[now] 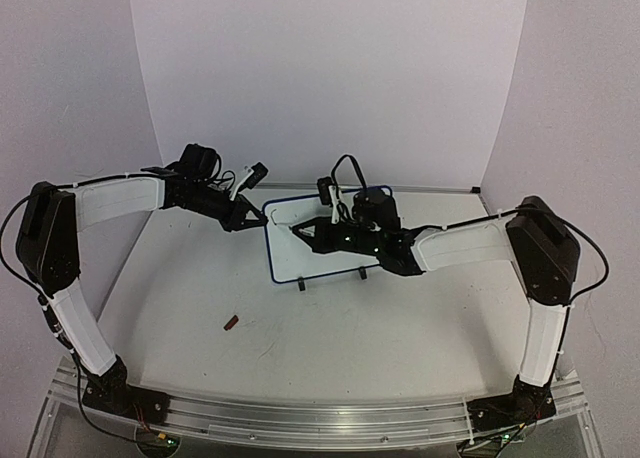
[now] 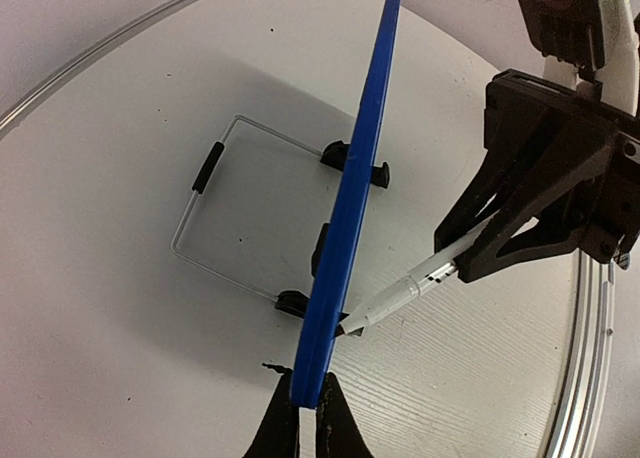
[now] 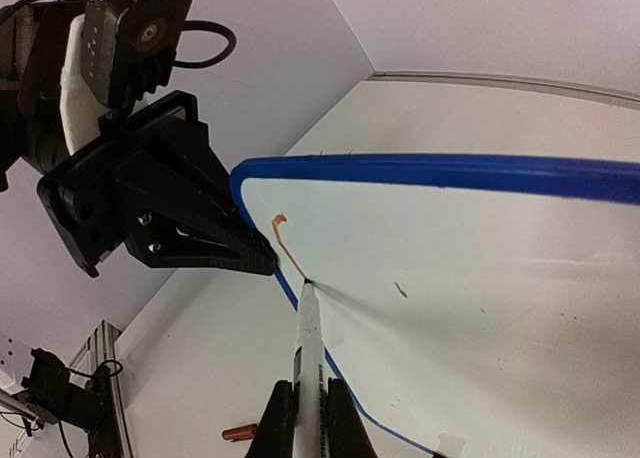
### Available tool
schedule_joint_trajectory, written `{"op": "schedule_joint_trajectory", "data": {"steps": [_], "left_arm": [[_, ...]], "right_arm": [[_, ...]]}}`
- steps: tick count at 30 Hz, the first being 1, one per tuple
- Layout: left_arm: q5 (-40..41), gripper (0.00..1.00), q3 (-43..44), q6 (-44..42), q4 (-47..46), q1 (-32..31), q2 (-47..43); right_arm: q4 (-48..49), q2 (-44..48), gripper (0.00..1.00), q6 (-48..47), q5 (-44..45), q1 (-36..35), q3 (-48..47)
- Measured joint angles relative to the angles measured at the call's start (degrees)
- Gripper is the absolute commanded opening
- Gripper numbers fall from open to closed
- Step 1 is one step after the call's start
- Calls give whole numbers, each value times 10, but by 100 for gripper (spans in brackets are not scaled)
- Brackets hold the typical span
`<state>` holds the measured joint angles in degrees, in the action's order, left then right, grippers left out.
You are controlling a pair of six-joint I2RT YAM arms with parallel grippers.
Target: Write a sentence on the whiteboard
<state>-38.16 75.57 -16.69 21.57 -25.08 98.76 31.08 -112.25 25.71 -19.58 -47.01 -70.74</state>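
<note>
The whiteboard stands upright mid-table with a blue frame, seen edge-on in the left wrist view and face-on in the right wrist view. My left gripper is shut on its left edge. My right gripper is shut on a white marker, whose tip touches the board near its upper left corner. A short orange stroke ends at the tip. No words of the sentence show, only this stroke. The marker also shows in the left wrist view.
A small red marker cap lies on the table in front left of the board. The board's wire stand and black feet rest on the table. White walls close the back and sides.
</note>
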Motion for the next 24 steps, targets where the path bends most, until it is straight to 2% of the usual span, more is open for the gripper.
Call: {"op": "schedule_joint_trajectory", "data": {"steps": [24], "left_arm": [[2,0,0,0,-1,0,0]], "right_arm": [[4,13,0,2,18,0,27]]}}
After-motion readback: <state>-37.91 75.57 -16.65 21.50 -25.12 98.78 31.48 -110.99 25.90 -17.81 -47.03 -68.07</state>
